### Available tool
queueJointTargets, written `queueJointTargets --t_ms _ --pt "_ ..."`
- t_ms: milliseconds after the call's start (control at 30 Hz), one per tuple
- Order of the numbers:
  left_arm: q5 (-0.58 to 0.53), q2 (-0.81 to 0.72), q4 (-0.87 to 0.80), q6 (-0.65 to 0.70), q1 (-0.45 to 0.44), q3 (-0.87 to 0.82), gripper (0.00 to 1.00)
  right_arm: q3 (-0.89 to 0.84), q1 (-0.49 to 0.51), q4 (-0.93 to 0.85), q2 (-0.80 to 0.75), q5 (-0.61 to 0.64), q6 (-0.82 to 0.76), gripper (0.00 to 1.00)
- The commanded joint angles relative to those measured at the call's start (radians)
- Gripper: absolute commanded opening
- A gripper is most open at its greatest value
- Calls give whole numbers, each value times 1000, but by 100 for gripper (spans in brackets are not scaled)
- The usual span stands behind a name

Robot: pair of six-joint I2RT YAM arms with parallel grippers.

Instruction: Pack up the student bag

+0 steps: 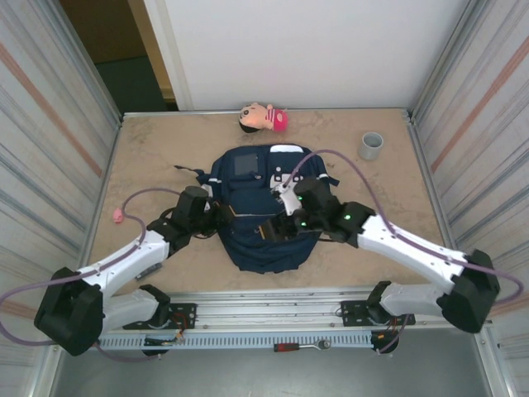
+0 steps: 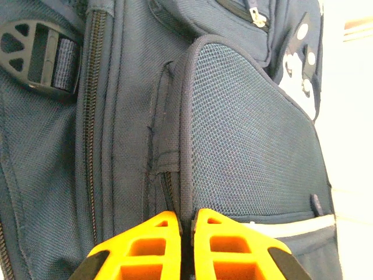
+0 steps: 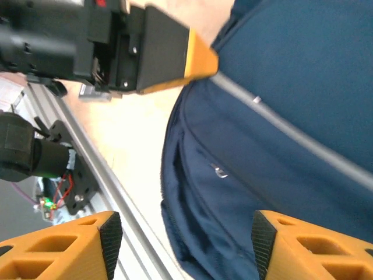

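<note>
A small pink thing (image 1: 117,215) lies on the bench (image 1: 165,157), well to the left of the left end effector (image 2: 186,217). It is too small to tell what it is. A thin dark stick (image 1: 149,271) beside the left arm is just as hard to make out.

The left end effector is clenched, its orange fingers pressed together against the side of the bag (image 1: 256,252). It sits right at the lower edge of a mesh pocket (image 2: 250,134). The pocket's seam runs down into the slit between the fingers, and whether any fabric is pinched there is hidden. Up and to the left of it run a zip (image 2: 90,116) and a black buckle (image 2: 41,55), the buckle cut off by the frame edge.

The bag lies flat at mid-bench between the two end effectors. In the top view both arms cover much of its middle.

The right end effector (image 3: 186,239) is released, its fingers wide apart with nothing between them, and it hangs over the bag's rounded edge. Its fingers are cut off at the bottom of the right wrist view. Straight ahead of it, the left end effector's orange tip meets a grey stripe (image 3: 291,131) on the bag.

A doll lies beyond the bag's far end. A grey cup (image 1: 371,145) stands upright, well apart to the right of the right end effector.
</note>
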Motion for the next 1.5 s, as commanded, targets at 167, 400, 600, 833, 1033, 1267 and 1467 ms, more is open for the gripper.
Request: queueJointTargets --t_ms 167,400,600,833,1033,1267,1467 --pt "41 -26 4 54 27 42 0 -74 -9 -42 -30 172 -720 65" --pt "67 -5 24 41 26 48 0 -64 -37 86 127 119 -810 66" --pt "68 -14 -3 48 26 54 0 -35 -70 134 206 94 -780 46" --pt "60 -71 -66 138 15 73 28 0 -118 94 181 -53 -703 0" --pt "30 -140 -138 274 -87 91 49 1 -161 104 170 -150 -638 0" --pt "18 -116 -189 326 -163 83 50 14 -167 99 166 -188 -624 0" --pt "67 -66 -166 366 -192 110 50 30 -172 94 176 -199 -620 0"
